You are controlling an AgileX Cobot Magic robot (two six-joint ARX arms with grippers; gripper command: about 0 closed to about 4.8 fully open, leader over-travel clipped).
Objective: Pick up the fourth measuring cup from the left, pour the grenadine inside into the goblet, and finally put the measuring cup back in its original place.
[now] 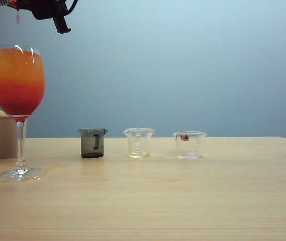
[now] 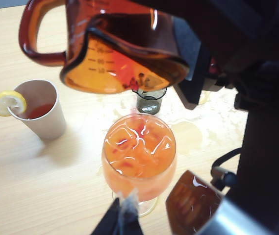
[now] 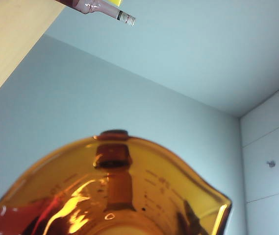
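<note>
Right claw grips tipped fourth measuring cup above goblet; grenadine mostly poured, return pending; left claw unclear.

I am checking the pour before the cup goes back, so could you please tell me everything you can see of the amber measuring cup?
The amber measuring cup is translucent brown plastic or glass with a flared rim, printed graduation marks and a looped side handle. It hangs tipped steeply, mouth downward, directly above the goblet, not touching it. A little red liquid clings near its lower rim. The right gripper holds it high at the table's left end.
</note>
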